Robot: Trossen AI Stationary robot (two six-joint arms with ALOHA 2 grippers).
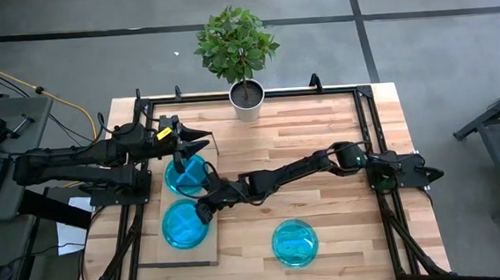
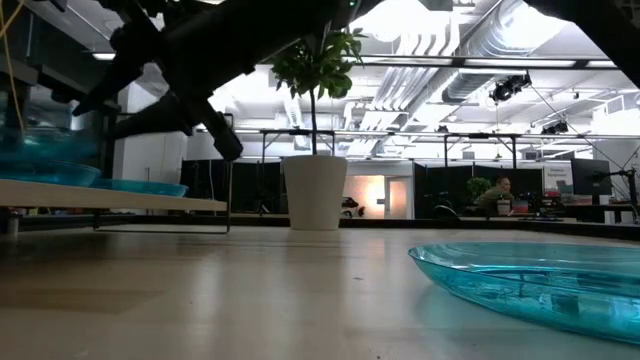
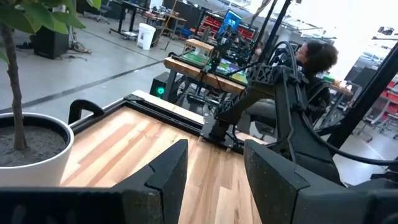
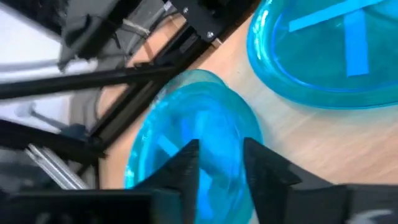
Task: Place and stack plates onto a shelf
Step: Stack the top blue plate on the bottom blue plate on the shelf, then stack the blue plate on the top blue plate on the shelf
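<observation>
Cyan-blue plates lie in two piles on the pale shelf (image 1: 157,257) (image 2: 150,199) at the table's left: a far pile (image 1: 186,175) (image 4: 329,50) marked with a light cross, and a near pile (image 1: 185,224) (image 4: 186,124). One more plate (image 1: 294,243) (image 2: 540,285) lies flat on the tabletop toward the near edge. My right gripper (image 1: 204,212) (image 4: 222,146) reaches across from the right and hangs open over the near pile's right rim, apart from it. My left gripper (image 1: 206,138) (image 3: 214,149) is open above the far pile's far side, pointing toward the table's right.
A white pot with a leafy plant (image 1: 247,100) (image 2: 313,190) (image 3: 31,149) stands at the table's far edge. A dark metal frame (image 1: 368,123) runs round the tabletop. Bare butcher-block wood lies between shelf and right edge. A person (image 3: 314,56) sits beyond the table.
</observation>
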